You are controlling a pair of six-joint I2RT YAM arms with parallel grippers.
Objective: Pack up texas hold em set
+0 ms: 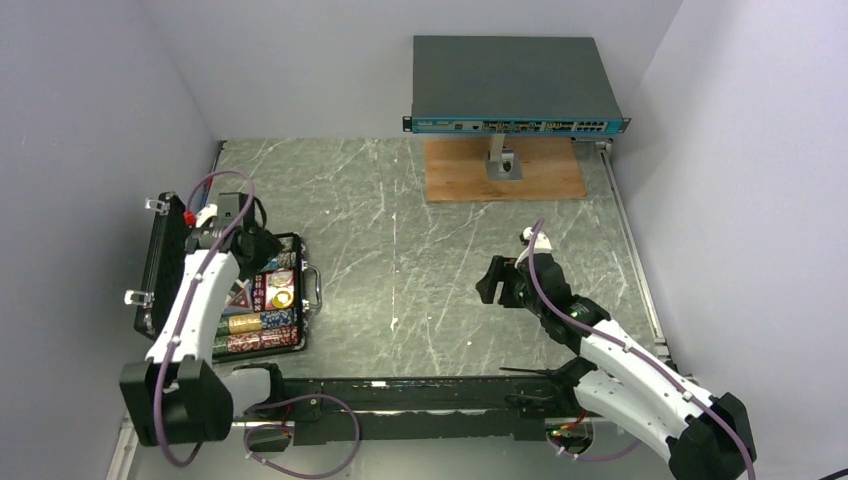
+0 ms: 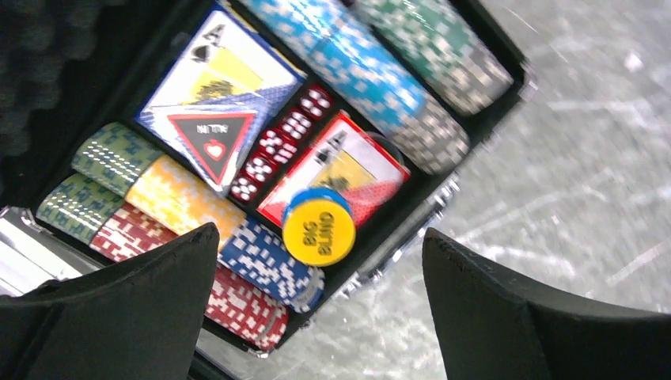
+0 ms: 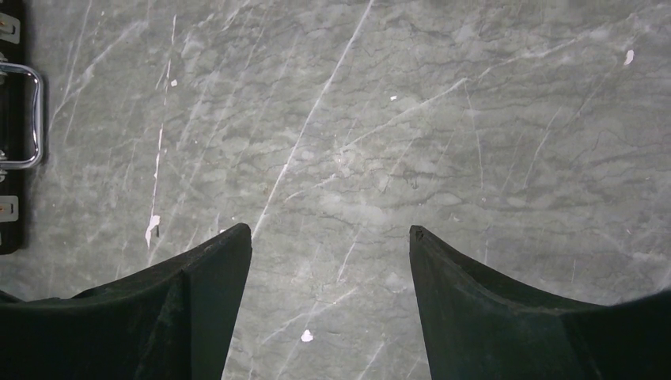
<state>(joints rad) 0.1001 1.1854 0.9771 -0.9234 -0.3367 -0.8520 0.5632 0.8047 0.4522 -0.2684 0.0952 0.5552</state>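
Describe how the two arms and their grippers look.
The left arm and right arm are white shells with black joints and bases; a purple cable loops along each. The left gripper and right gripper have broad, matte black fingers tapering to blunt tips. A small red tag sits by the left wrist.

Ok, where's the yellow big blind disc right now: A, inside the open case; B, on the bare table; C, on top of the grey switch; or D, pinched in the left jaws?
A: the left wrist view shows the yellow disc lying inside the open case, on the red card box.
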